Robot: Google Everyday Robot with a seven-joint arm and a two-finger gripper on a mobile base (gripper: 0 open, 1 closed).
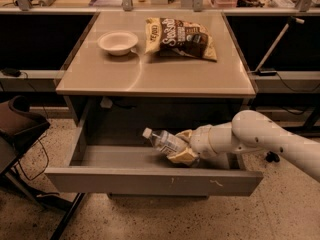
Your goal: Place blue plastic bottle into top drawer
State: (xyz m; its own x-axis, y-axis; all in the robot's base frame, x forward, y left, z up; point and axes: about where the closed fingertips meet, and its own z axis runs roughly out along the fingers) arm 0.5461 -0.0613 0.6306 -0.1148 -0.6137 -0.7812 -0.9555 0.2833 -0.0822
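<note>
The blue plastic bottle (162,140) is a small clear bottle with a white cap pointing up-left. My gripper (181,149) is opening around its lower end, with the bottle tilted, low inside the open top drawer (150,181), right of the drawer's middle. The white arm comes in from the right over the drawer's right side. The drawer is pulled out below the tabletop; its grey front panel shows small white scuff marks. The bottle's base is hidden by the fingers.
On the tan tabletop (150,79) stand a white bowl (118,42) and a dark chip bag (180,38). A dark chair (20,126) stands at the left. A black stand base (272,156) sits on the speckled floor at the right.
</note>
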